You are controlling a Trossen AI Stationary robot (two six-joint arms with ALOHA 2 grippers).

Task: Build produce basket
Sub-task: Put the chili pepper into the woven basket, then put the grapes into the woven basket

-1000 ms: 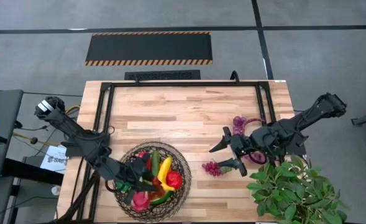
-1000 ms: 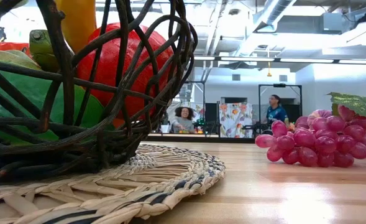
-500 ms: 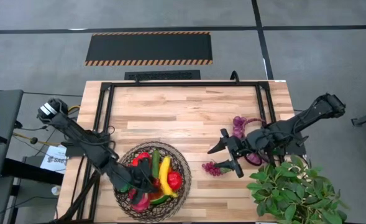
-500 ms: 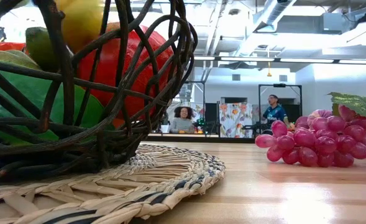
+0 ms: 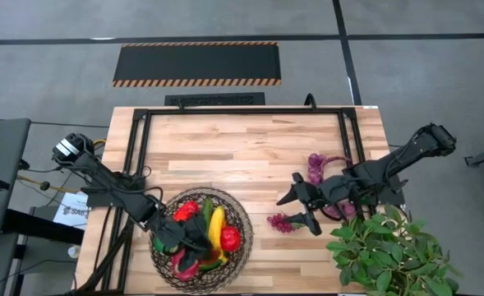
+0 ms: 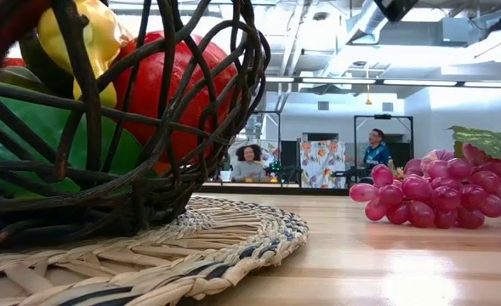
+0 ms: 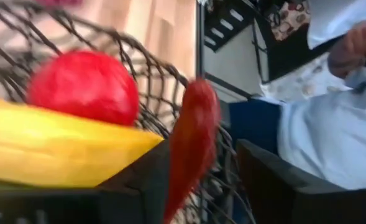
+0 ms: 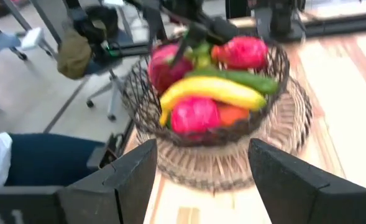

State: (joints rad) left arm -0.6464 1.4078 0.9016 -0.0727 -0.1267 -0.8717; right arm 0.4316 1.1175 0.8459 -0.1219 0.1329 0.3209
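The dark wire basket [image 5: 243,224] stands on a woven mat [image 6: 233,242] at the table's near left. It holds produce: a banana [image 5: 215,231], a red apple [image 5: 230,238], a cucumber [image 8: 242,79] and a pink dragonfruit [image 8: 165,67]. My left gripper [image 5: 182,239] reaches into the basket from the left. In the left wrist view a narrow red piece [image 7: 192,140] stands between its spread fingers. My right gripper [image 5: 294,209] hovers open beside a bunch of purple grapes [image 5: 279,221] lying on the table. My left gripper has the narrow red piece upright between its fingers, close against one finger [image 7: 142,180] and clear of the other [image 7: 282,186]. I cannot tell whether that finger touches it. The fingers slant down into the basket from the table's left.
A second grape bunch [image 5: 316,162] lies farther back on the right. A leafy green plant [image 5: 389,251] fills the near right corner. A black frame [image 5: 225,112] runs around the table's far part. A seated person's sleeve [image 7: 332,124] shows beyond the basket's near side.
My left gripper has sunk deeper into the basket and rolled. The banana has shifted in the basket and sits lower behind the wires in the low view.
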